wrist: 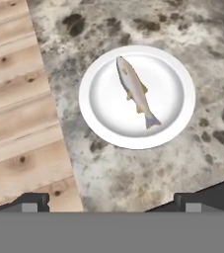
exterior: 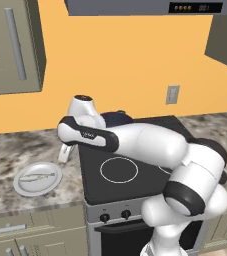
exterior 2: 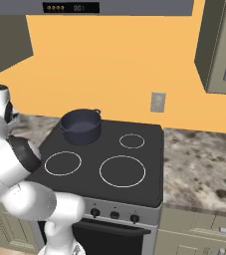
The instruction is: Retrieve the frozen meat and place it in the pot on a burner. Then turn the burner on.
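Pale grey frozen meat [wrist: 135, 93] lies on white plate [wrist: 177, 118], plate on marbled counter [wrist: 192, 39] left of stove [exterior: 135, 175]. Gripper [exterior: 65, 152] hovers above plate, fingers spread wide, holding nothing. Dark blue-grey pot [exterior 2: 81, 126] sits on rear-left burner.

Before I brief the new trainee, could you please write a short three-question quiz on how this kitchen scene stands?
1. True or false: the frozen meat already lies in the pot.
2. The pot stands on which burner in the right base view? A) front right B) back left C) front left
3. Fill in: the gripper hangs with its jaws ____ above the counter, near the plate.

Key
1. False: it lies on the white plate on the counter.
2. B.
3. open; nothing is held.
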